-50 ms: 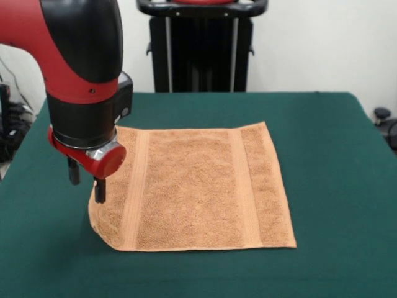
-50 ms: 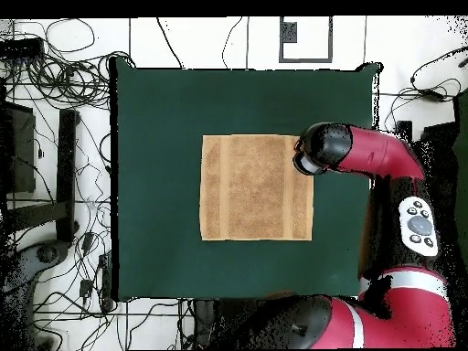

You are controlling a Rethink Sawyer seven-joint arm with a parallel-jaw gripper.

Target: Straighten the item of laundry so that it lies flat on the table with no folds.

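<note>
**Overhead view: towel almost flat**

Overhead, the towel (image 2: 256, 187) looks like a neat square spread on the table (image 2: 155, 110), with no folds showing. From the front, the gripper (image 1: 87, 183) hangs at one towel edge. Its two fingers (image 1: 99, 189) stand apart and hold nothing. Right below the gripper, that edge curls up a little off the green top. Most of the job looks done. Only that lifted edge likely needs pressing flat.
</note>
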